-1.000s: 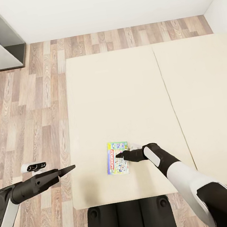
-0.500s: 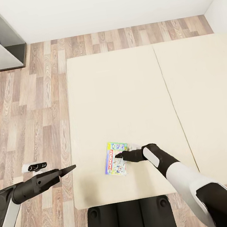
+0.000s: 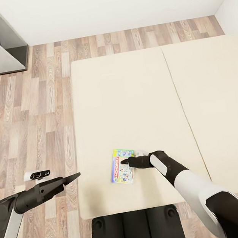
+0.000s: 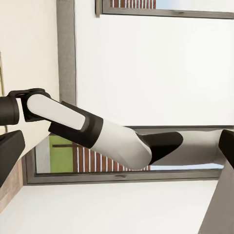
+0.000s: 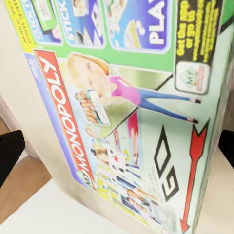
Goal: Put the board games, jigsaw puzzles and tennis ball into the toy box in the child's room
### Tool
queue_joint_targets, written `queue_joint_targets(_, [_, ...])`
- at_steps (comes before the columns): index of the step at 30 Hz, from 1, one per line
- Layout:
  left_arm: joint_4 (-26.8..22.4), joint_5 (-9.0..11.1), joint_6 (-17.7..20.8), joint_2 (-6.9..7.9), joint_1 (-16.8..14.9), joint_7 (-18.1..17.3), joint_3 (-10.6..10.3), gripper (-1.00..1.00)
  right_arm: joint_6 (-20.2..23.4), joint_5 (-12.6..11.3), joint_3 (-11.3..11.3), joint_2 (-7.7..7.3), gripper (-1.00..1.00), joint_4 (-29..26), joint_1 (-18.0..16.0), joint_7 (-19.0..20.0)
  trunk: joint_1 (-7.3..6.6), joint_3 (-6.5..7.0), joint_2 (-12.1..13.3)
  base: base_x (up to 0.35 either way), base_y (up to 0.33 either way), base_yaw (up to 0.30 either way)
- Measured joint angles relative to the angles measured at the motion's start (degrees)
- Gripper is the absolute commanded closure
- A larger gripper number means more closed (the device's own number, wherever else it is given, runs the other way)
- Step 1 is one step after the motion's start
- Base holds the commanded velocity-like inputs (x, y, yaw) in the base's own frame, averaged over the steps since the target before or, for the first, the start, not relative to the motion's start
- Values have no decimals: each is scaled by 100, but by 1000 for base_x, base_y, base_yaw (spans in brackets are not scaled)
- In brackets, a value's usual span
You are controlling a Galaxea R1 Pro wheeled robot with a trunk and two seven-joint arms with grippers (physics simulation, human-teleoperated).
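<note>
Over the bed (image 3: 130, 94), near its front edge, the board game (image 3: 121, 166) is held. The right tool (image 3: 127, 163) sits over it, fingers spread wide at either side, the game gripped between them and being carried. The left tool (image 3: 72, 177) hovers beside the bed; its opening cannot be told.

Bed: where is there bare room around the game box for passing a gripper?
The bed is bare from the board game up to its far edge, and across the seam on the other half. It is crowded only near the front edge, where the right gripper holds the game.
</note>
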Motion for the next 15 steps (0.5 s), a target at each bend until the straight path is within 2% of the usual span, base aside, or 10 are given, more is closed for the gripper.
queue_joint_targets(15, [1, -4, 0, -1, 0, -6, 0, -100, -15, 4, 0, 9, -100, 0, 0, 0, 0, 0, 0, 0, 38, 0])
